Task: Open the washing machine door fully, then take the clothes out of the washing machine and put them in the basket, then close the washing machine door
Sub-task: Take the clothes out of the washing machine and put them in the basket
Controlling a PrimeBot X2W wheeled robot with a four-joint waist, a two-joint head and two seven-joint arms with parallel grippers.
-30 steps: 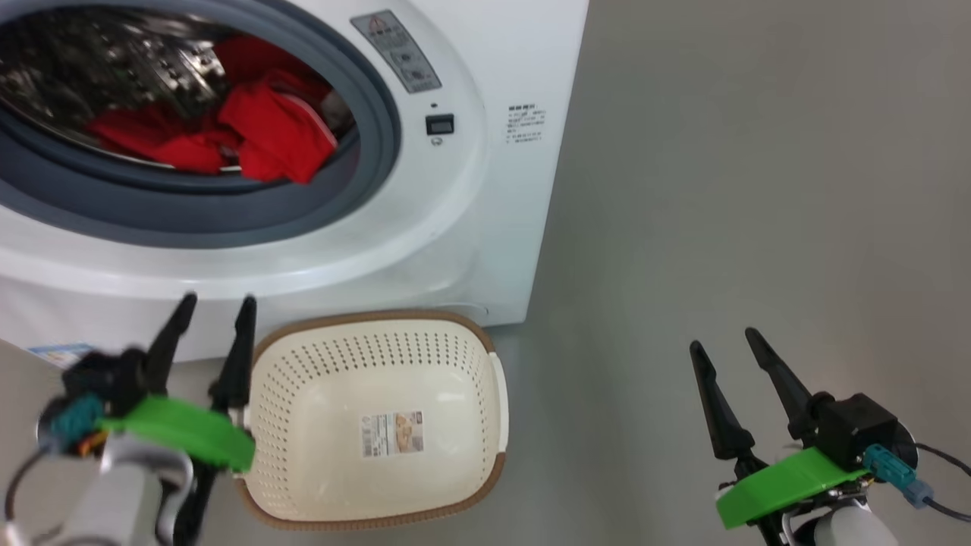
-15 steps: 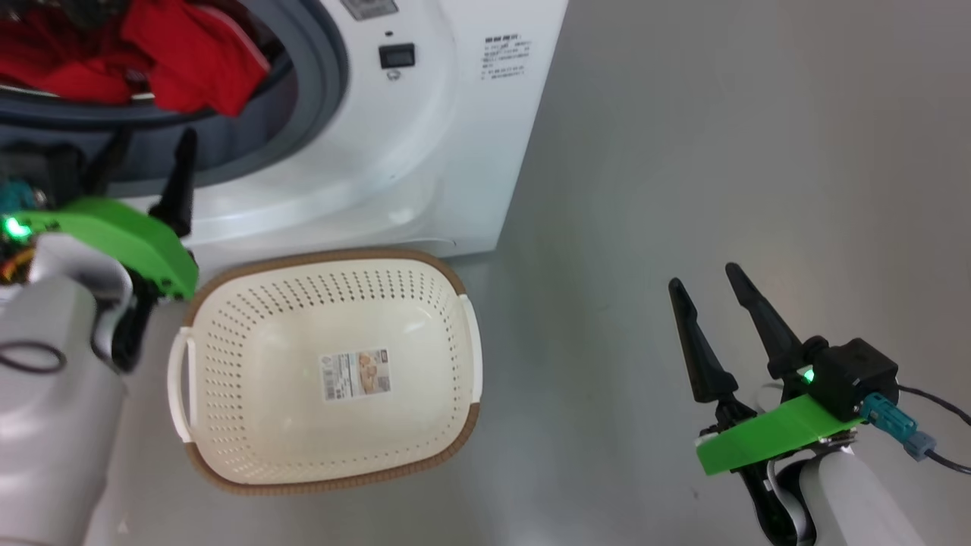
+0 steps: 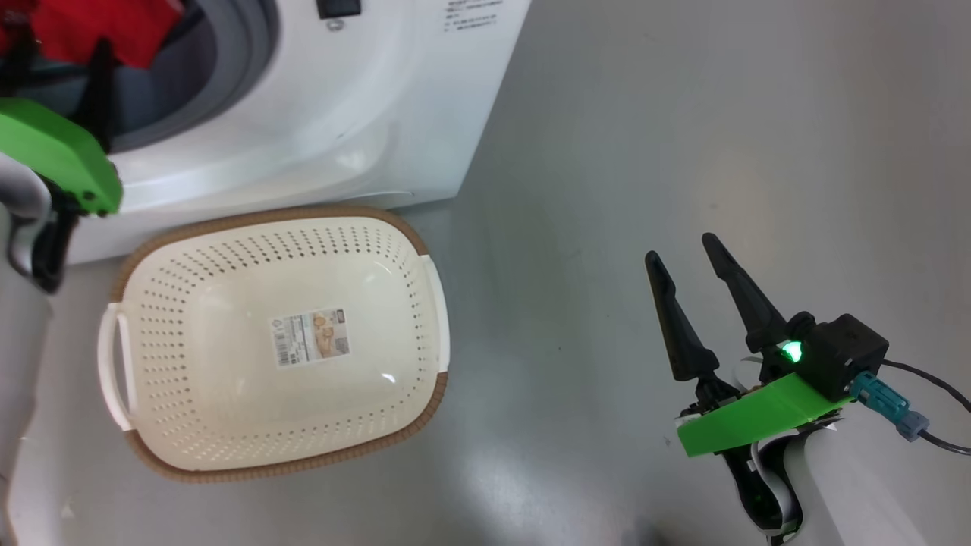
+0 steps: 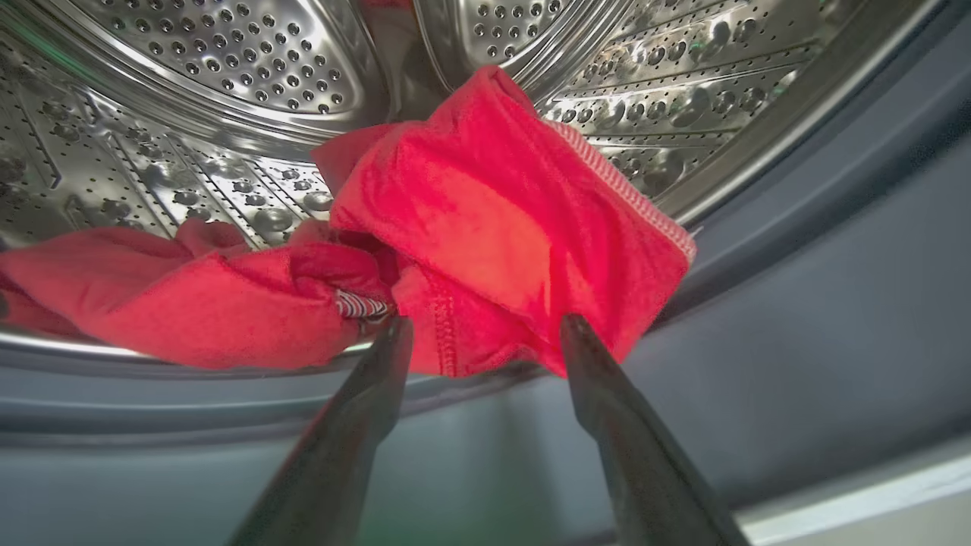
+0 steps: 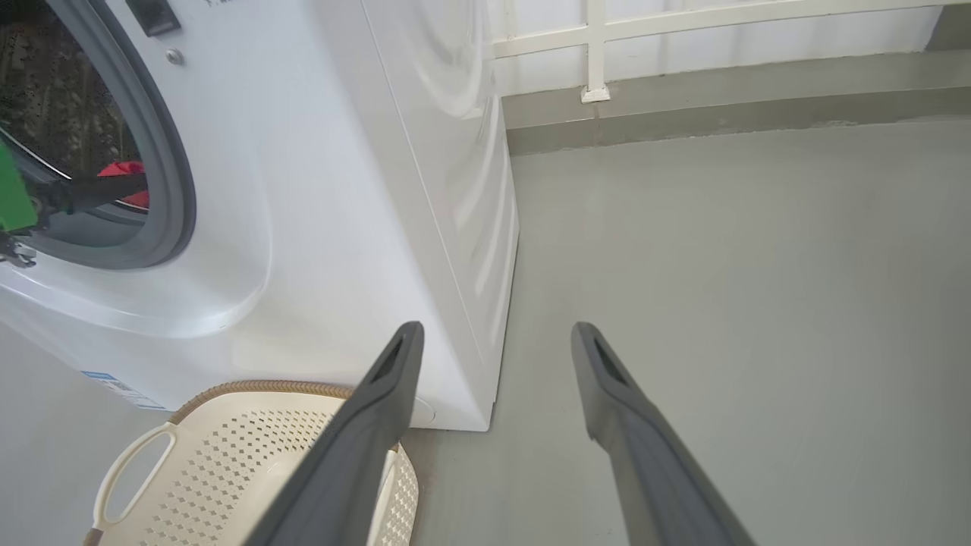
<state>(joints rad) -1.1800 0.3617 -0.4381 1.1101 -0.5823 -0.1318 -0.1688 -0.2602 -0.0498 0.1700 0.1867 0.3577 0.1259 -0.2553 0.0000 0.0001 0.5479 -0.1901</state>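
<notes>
The white washing machine (image 3: 303, 114) stands at the upper left with its grey gasket (image 4: 796, 303) exposed. The washing machine door is out of view. Red clothes (image 4: 485, 220) lie heaped at the front lip of the steel drum (image 4: 227, 53). My left gripper (image 4: 485, 322) is open, its tips on either side of the lowest fold of the red cloth, with nothing gripped. Both of its fingers (image 3: 98, 83) reach into the opening. The cream basket (image 3: 265, 218) sits on the floor before the machine, bare but for a label. My right gripper (image 3: 680, 249) hangs open over the floor to its right.
Grey floor (image 3: 683, 114) stretches to the right of the machine and the basket. A white railing (image 5: 595, 45) and a low kerb run along the back wall beyond the machine's side.
The head camera has swung down and right, so the machine and basket slide up and left. My left gripper has moved from beside the basket into the drum opening, up to the red clothes.
</notes>
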